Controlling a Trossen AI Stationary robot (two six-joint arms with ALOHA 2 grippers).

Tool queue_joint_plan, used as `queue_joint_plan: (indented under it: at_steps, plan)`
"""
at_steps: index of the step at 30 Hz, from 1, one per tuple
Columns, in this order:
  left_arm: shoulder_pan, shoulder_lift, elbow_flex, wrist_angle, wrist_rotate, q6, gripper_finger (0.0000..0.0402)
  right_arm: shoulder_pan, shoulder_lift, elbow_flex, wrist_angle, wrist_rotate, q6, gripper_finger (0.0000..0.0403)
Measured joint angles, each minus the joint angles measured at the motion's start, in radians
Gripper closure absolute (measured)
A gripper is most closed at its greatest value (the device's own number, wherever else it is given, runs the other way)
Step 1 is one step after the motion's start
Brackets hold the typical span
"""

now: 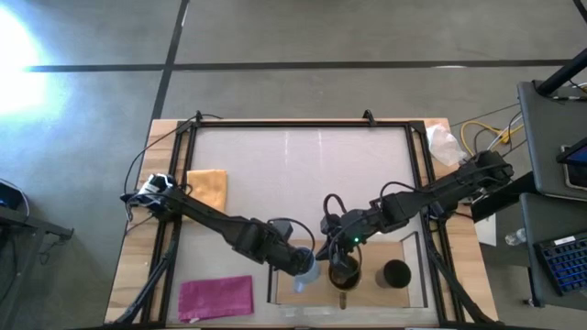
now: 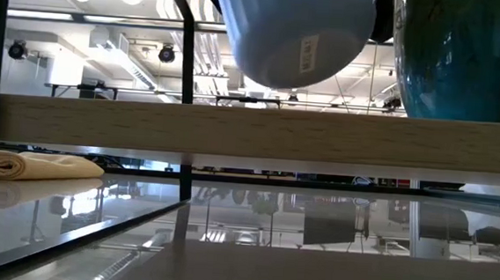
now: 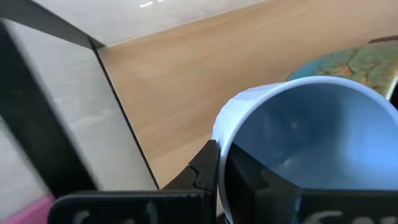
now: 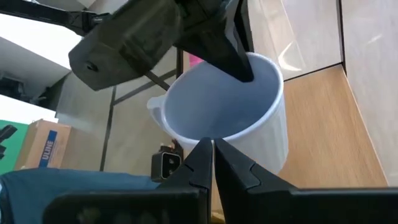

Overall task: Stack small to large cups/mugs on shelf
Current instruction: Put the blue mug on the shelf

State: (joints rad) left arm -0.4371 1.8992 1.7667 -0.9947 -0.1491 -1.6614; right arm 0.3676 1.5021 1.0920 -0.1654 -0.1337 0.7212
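Observation:
The light blue mug (image 1: 310, 269) hangs tilted above the light wooden shelf (image 1: 413, 295) in my left gripper (image 1: 303, 261), seen close in the left wrist view (image 3: 221, 155). Beside it the brown mug (image 1: 344, 278), blue-green outside (image 2: 467, 58), stands on the shelf board (image 2: 259, 136). My right gripper (image 1: 341, 254) is above it, fingers together (image 4: 213, 149). The black cup (image 1: 395, 273) stands on the shelf toward the table's right. The three small cups are not in view. My left gripper holds the light blue mug by its rim (image 3: 225, 134), one finger inside (image 4: 239, 62) and one outside the wall. It comes from above, slanting from the table's left. The mug (image 2: 293, 28) is lifted clear of the shelf and tilted. My right gripper is shut on nothing, above the brown mug. Its fingers (image 4: 199, 165) touch nothing. The mug's blue-green wall (image 4: 62, 185) lies below the fingers. The mug stands on the shelf.
A yellow cloth (image 1: 208, 188) lies toward the table's left far side and a pink cloth (image 1: 215, 296) at the near left. A dark frame (image 1: 303, 124) borders the table. A white crumpled thing (image 1: 443, 144) sits at the far right corner. The two arms are close together.

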Motion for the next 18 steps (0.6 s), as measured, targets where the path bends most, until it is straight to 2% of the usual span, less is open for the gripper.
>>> queue_joint_plan:
  at_steps: [18]
  plan:
    - [0.006, -0.001, -0.012, 0.016, 0.002, -0.007, 0.0401, 0.0, 0.0, -0.021, -0.025, -0.004, 0.001, 0.0394]
